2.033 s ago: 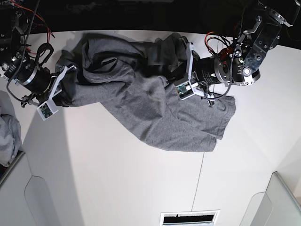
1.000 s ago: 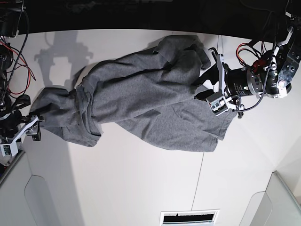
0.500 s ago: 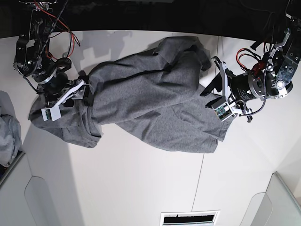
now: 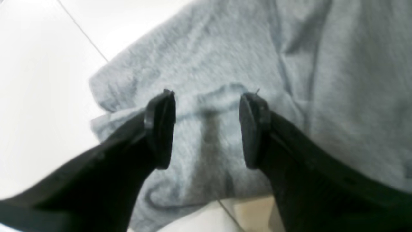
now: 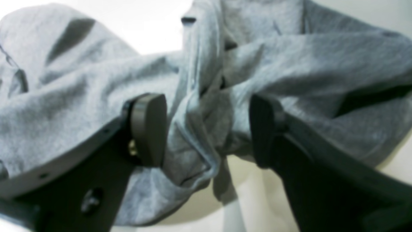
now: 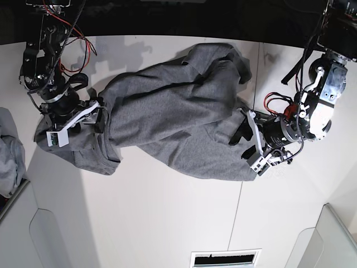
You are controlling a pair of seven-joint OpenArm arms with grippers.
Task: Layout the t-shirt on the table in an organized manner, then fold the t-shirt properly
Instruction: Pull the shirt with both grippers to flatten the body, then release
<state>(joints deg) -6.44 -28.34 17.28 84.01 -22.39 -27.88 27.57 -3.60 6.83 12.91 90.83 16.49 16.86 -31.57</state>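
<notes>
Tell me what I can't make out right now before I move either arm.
- T-shirt collar and sleeves: base view, buried in the shirt's own folds.
- Left gripper contact with cloth: left wrist view, blurred; jaws stand apart.
- Right gripper: right wrist view, open over a bunched fold, touching or not unclear.
- Pale cloth: base view, cut off by left edge.

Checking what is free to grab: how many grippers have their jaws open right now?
2: the left gripper open over the t-shirt corner, the right gripper open astride a bunched fold.
</notes>
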